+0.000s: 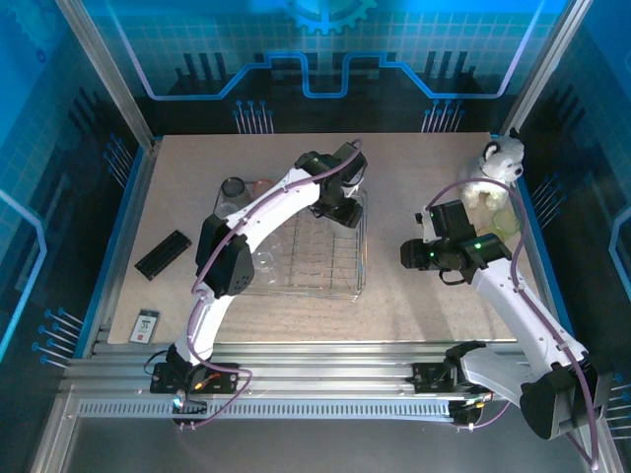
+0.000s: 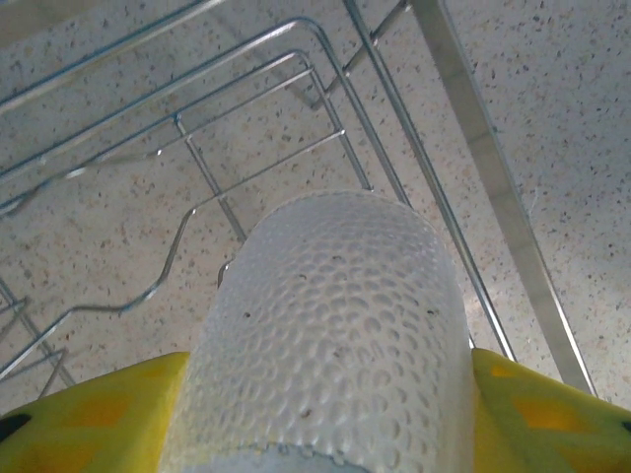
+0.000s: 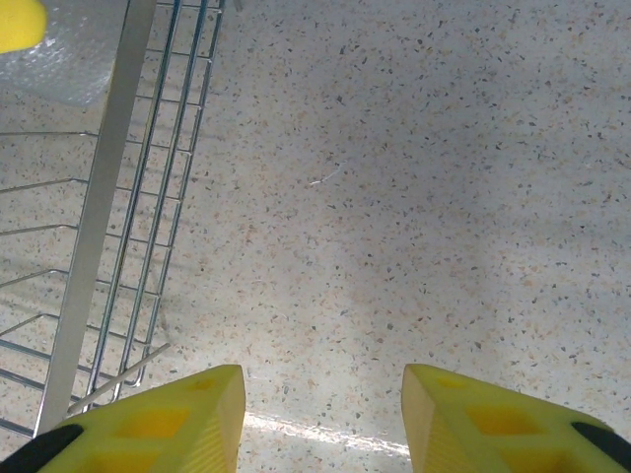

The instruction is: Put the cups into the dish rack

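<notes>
A clear dimpled cup [image 2: 335, 315] sits between the yellow fingers [image 2: 89, 414] of my left gripper [image 2: 330, 394], which is shut on it over the wires of the dish rack [image 2: 394, 168]. From above, that gripper [image 1: 340, 209] hangs at the far right corner of the rack [image 1: 296, 286]. My right gripper [image 3: 323, 414] is open with nothing between its fingers, above bare table just right of the rack [image 3: 108, 207]; the top view shows it there too [image 1: 414, 254]. A smoky grey cup [image 1: 234, 189] and a pink cup [image 1: 261, 185] stand at the rack's far left. Another clear cup [image 1: 264, 261] lies inside.
A grey-white plush animal [image 1: 503, 158] sits at the back right, with a yellow-green cup [image 1: 505, 217] and a clear one [image 1: 478, 197] in front of it. A black flat object [image 1: 163, 254] and a small card [image 1: 146, 325] lie at the left.
</notes>
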Robot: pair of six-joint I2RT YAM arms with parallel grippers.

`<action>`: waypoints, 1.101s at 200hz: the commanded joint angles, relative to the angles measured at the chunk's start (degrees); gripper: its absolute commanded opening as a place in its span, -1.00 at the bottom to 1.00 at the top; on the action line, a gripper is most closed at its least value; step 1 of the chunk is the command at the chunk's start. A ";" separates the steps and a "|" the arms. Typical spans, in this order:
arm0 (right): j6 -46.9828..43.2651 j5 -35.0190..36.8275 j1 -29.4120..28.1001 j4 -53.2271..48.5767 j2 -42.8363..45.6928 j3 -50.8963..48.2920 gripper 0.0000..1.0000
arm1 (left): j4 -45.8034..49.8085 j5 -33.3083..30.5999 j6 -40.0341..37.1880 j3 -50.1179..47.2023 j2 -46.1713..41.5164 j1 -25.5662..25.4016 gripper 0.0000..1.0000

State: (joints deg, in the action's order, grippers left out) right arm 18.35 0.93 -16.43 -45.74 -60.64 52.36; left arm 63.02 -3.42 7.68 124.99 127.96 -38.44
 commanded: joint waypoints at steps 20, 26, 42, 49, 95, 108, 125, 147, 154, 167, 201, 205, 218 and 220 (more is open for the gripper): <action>-0.61 -1.13 0.78 0.58 0.89 -0.61 -0.08 | -0.27 -1.65 -2.32 3.92 4.14 -0.57 -0.08; -0.67 -1.18 0.87 0.59 0.83 -0.68 -0.08 | -0.27 -1.72 -2.48 4.23 4.51 -0.59 -0.07; -0.71 -1.27 0.87 0.64 0.66 -0.61 -0.08 | -0.07 -2.56 -2.89 4.80 5.42 -0.53 -0.02; -0.78 -1.26 0.95 0.71 0.55 -0.59 -0.08 | 0.00 -3.00 -2.99 5.04 5.83 -0.58 0.01; -1.44 -1.40 1.09 0.56 0.17 -0.16 -0.08 | 2.32 -5.76 -3.72 8.91 9.48 -0.57 0.15; -1.58 -1.37 1.22 0.47 0.18 -0.07 -0.07 | 3.29 -6.51 -3.87 10.44 10.71 -0.58 0.19; -1.74 -1.37 1.31 0.36 0.04 0.02 -0.07 | 4.03 -7.93 -3.99 11.88 11.98 -0.58 0.28; -2.07 -1.46 1.46 0.21 -0.18 0.28 -0.07 | 4.12 -9.29 -4.49 12.36 12.87 -0.56 0.40; -2.09 -1.53 1.48 0.17 -0.27 0.37 -0.07 | 4.25 -9.64 -4.73 12.48 13.13 -0.55 0.42; -2.26 -1.48 1.57 0.14 -0.35 0.46 -0.06 | 4.80 -10.56 -5.09 13.18 13.74 -0.56 0.44; -2.35 -1.86 1.74 0.21 -0.66 0.55 -0.06 | 5.89 -12.10 -5.49 14.57 14.37 -0.54 0.61; -2.39 -1.88 1.75 0.21 -0.77 0.55 -0.06 | 5.88 -12.29 -5.46 14.56 14.29 -0.52 0.63; -2.35 -1.88 1.69 0.30 -0.88 0.63 -0.06 | 5.73 -12.82 -5.18 14.58 13.99 -0.59 0.69; -2.35 -1.87 1.73 0.30 -0.88 0.64 -0.05 | 5.71 -12.97 -5.04 14.56 13.92 -0.59 0.70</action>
State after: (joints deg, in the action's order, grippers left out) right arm 16.82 -0.05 -15.57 -45.39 -61.17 52.31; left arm 66.81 -13.80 2.79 137.56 140.86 -38.85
